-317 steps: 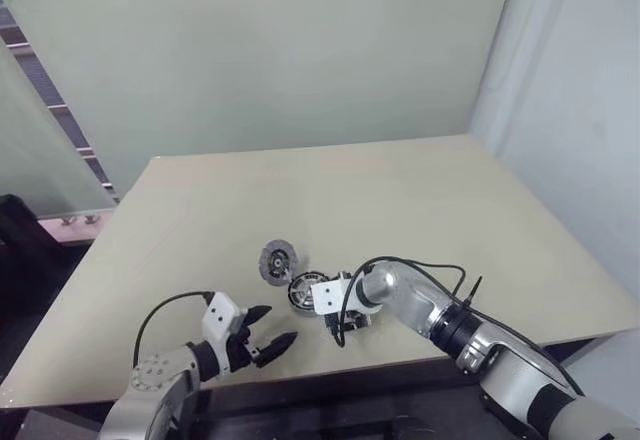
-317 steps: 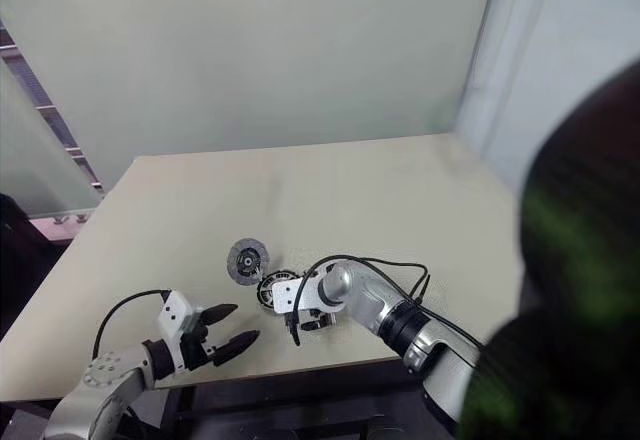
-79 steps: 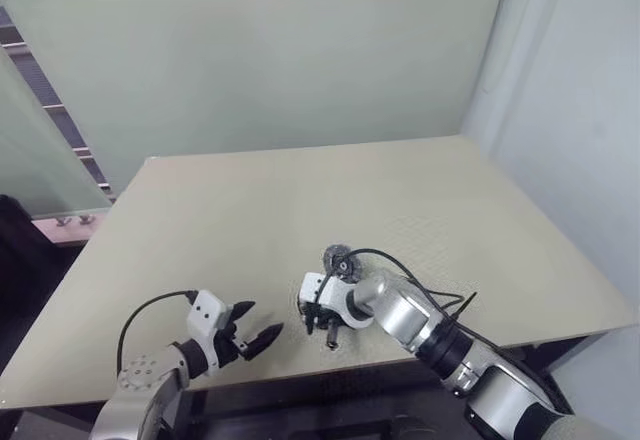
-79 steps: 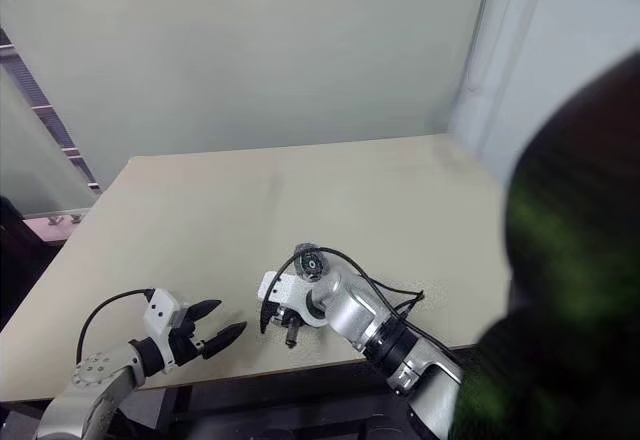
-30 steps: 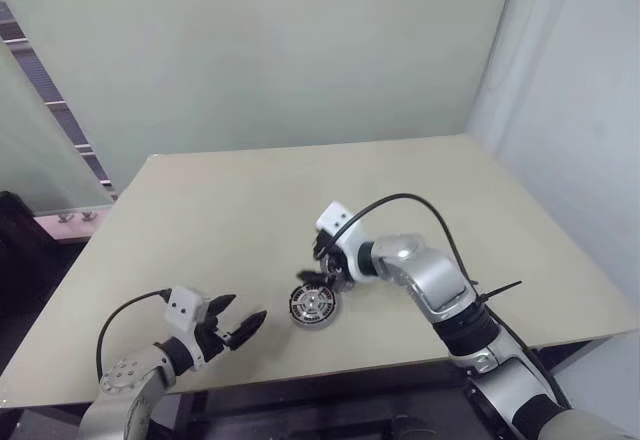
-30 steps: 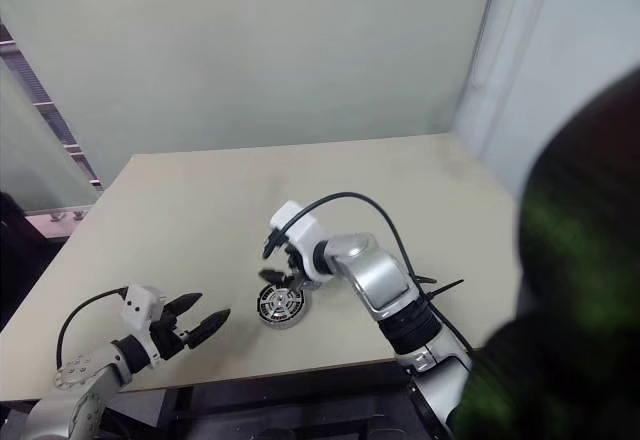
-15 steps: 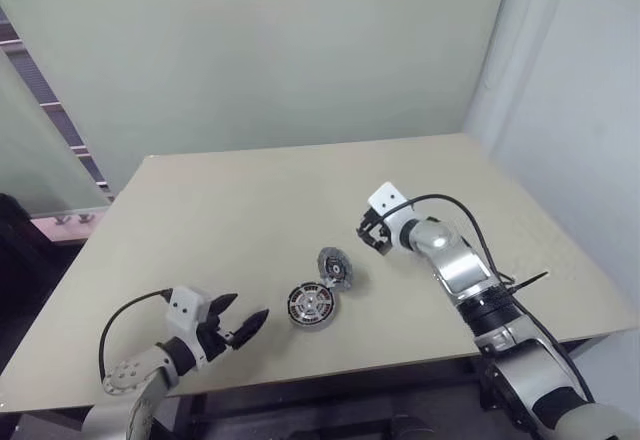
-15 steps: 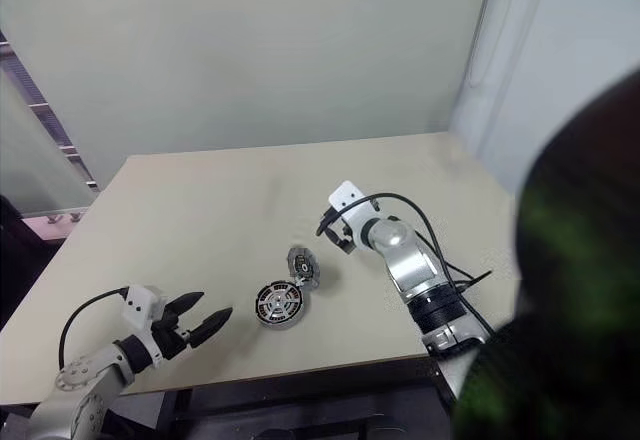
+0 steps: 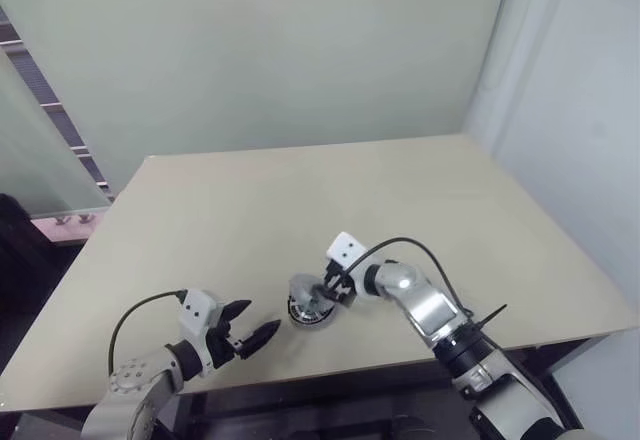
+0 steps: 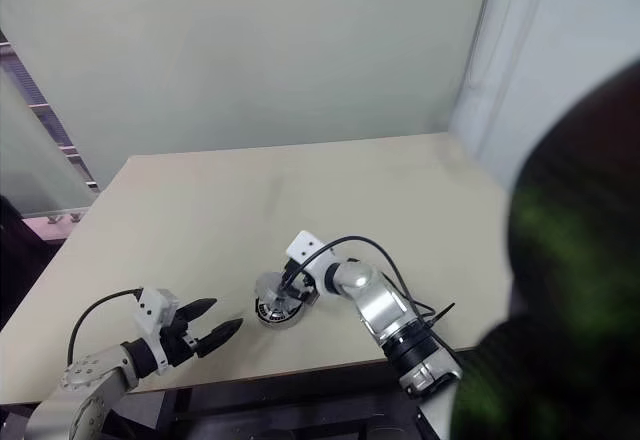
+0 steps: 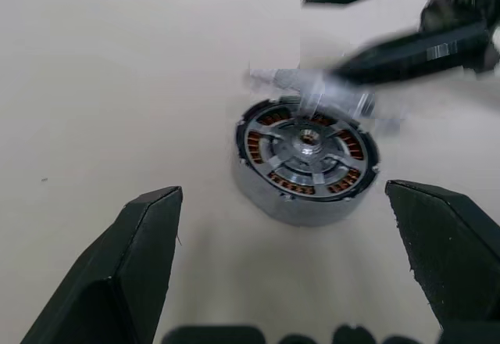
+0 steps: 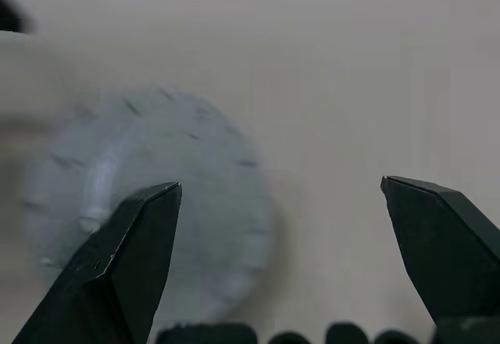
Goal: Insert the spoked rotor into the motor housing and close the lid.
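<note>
**Housing near front edge, both grippers spread beside it**

Room: a plain pale green wall [image 9: 300, 50] stands behind the table. At the robot's right is a whitish wall or panel [image 9: 570, 110], meeting the green wall at a vertical corner. At the far left, a pane of frosted glass [image 9: 35, 160] with dark slats showing behind it.

Surface: one large beige table [image 9: 300, 200], matt, lightly speckled, with a bare top over most of its area. Its far edge runs along the green wall; the near edge is toward the robot.

Right arm: silver, with a black cable looping over it, reaching in from the lower right. Right gripper [image 9: 328, 295] has its fingers spread wide, just beside the housing on its right side. A blurred grey disc [image 12: 148, 203] lies ahead of the fingers in the right wrist view; I cannot tell whether it touches them.

Left arm: low at the near left corner. Left gripper [image 9: 250, 332] is spread wide, holding nothing, pointing toward the housing and apart from it.

Motor housing [image 11: 306, 158]: flat on the table near the front edge, centre-left, between the two grippers. Silver rim, copper-orange windings and spoked centre face up. A blurred silver part [image 11: 312, 94] sits over its far rim.
</note>
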Action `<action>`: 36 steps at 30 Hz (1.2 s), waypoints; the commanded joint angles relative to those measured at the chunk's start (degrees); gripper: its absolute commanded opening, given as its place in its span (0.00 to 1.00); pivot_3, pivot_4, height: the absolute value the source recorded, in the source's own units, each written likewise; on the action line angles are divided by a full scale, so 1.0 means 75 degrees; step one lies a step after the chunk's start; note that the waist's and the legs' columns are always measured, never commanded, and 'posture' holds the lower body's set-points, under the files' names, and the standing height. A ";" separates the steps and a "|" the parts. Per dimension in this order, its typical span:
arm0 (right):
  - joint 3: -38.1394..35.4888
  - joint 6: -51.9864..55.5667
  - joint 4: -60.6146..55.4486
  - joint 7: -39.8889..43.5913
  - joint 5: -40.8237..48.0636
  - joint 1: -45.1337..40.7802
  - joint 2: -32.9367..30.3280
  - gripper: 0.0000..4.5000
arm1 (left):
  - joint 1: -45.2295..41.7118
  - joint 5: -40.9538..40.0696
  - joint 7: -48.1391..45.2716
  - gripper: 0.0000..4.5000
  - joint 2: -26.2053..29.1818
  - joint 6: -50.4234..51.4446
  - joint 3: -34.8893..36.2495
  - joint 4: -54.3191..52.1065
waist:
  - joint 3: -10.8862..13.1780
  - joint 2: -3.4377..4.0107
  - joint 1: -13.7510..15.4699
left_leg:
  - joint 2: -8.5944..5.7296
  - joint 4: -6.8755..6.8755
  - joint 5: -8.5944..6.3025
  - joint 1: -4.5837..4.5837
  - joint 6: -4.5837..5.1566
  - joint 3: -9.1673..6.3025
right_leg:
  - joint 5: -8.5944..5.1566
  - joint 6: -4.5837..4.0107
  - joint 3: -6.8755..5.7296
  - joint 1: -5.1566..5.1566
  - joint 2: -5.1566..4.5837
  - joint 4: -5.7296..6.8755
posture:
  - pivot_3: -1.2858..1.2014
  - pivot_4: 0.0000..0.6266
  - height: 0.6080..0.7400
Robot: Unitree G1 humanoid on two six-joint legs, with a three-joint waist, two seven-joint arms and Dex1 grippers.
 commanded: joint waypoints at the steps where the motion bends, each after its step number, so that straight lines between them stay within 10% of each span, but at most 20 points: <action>1: 0.0215 -0.0202 -0.0240 -0.0085 -0.0187 0.0017 0.0140 0.99 | -0.0155 -0.0109 -0.0084 1.00 0.0129 -0.0007 -0.0026 -0.0353 | 0.0001 0.0001 0.0004 | 0.0000 0.0001 0.0000 0.0001 0.0000 0.0000 | 0.0000 0.0000 0.0000 0.0000 0.0000 0.0000 | 0.52 0.00 1.00; 13: -0.0674 -0.0519 0.0662 0.0950 0.0842 -0.0367 0.0099 0.99 | -0.0201 -0.0208 -0.0393 1.00 0.0202 0.0110 -0.0225 -0.0356 | 0.0001 0.0001 0.0001 | -0.0003 0.0008 0.0001 -0.0001 -0.0001 0.0002 | 0.0000 0.0000 0.0001 0.0004 -0.0001 -0.0001 | 0.52 0.00 1.00; 26: -0.1117 -0.2177 0.2785 0.3632 0.1397 -0.1541 -0.0397 1.00 | -0.0349 -0.0371 -0.0761 0.04 0.0244 0.0320 -0.0448 -0.0317 | 0.0001 0.0001 -0.0005 | -0.0002 0.0009 0.0001 0.0001 0.0001 0.0002 | 0.0002 0.0000 0.0001 0.0006 0.0002 0.0000 | 0.52 0.00 1.00; 36: -0.1040 -0.3393 0.4712 0.4313 0.0974 -0.2369 -0.0122 1.00 | -0.0103 -0.0428 -0.0810 0.01 0.0361 0.0374 -0.0414 -0.0560 | 0.0003 0.0005 -0.0004 | -0.0002 0.0009 0.0001 0.0003 0.0001 0.0002 | 0.0006 -0.0007 0.0003 0.0006 0.0004 0.0004 | 0.52 0.00 1.00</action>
